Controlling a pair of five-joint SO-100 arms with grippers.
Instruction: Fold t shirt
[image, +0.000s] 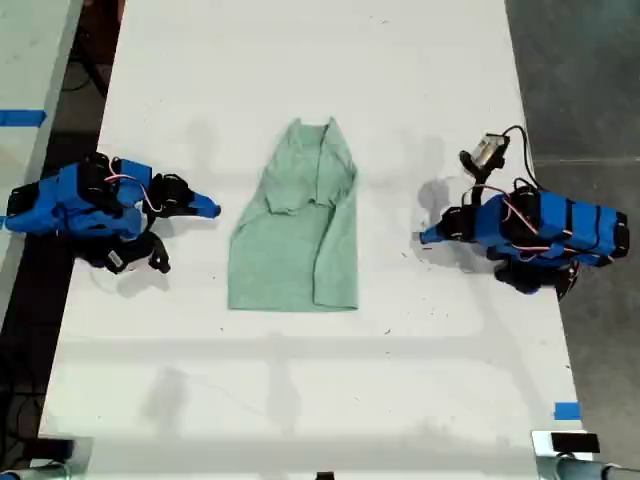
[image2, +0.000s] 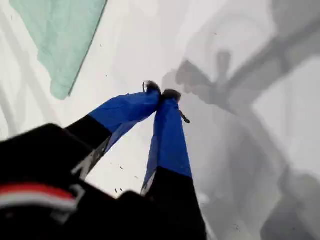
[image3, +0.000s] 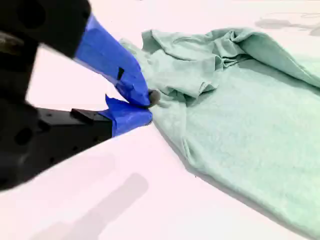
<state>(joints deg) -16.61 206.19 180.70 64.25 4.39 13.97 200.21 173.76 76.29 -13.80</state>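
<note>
**Position.** The small pale mint-green cloth t shirt (image: 290, 250) lies flat at the middle of the white table (image: 300, 400), well clear of every edge. Its collar points toward the far edge and its hem toward the near edge. The long side toward the exterior view's right is turned in over the body, and 1 sleeve rests near the centre.

**Claws.**
- My first gripper (image2: 161, 93) is clenched on nothing, with its tips meeting over bare table. It is parked well apart from the shirt, toward the table edge on the exterior view's right (image: 428, 238).
- My second gripper (image3: 147, 102) is also clenched and empty. In its own wrist view the tips seem to touch the cloth border. The exterior view shows them just beside the opposite long side (image: 212, 210), probably with a narrow strip of table between.

**Step in hand.** 1 lengthwise fold appears complete, and both arms are between grasps.

**Next move.** The remaining long side likely needs turning in:
1. Release the second claw.
2. Lower it onto the nearest cloth border and pinch only the top layer.
3. Carry that layer across without dragging the shirt.
</note>
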